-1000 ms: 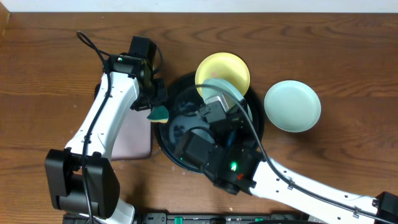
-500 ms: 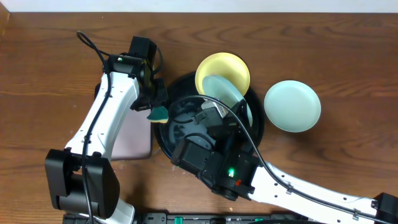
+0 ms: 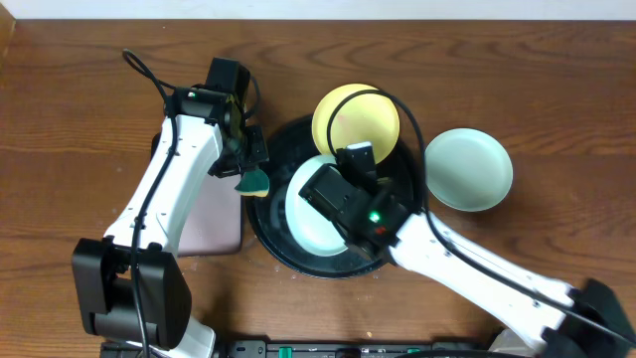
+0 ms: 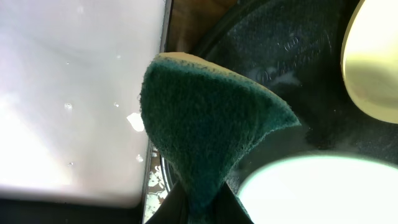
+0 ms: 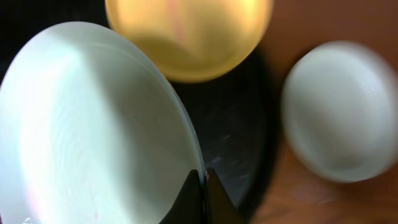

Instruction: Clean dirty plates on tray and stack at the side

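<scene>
Three plates are in view. One mint plate (image 3: 310,211) sits over the left-middle part of the round black tray (image 3: 266,237), and the right gripper (image 5: 203,182) has its rim. In the right wrist view the two fingers are drawn close together on that plate's edge, and the plate looks tilted. Whether its underside touches the tray cannot be told. The yellow plate (image 3: 356,117) lies across the tray's far rim, partly on the tray and partly past it, just beyond the held plate. The second mint plate (image 3: 468,169) rests on the wooden table (image 3: 79,99) right of the tray, just beside its rim and apart from the yellow one. The left gripper (image 3: 246,165) hovers at the tray's left edge with its fingers pinched onto a green sponge (image 4: 208,118). The sponge is folded into a wedge, with a yellow strip showing along its lower edge. It hangs above the gap between the black tray and a pale pink rectangular tray (image 3: 211,224) that lies under the left arm.
</scene>
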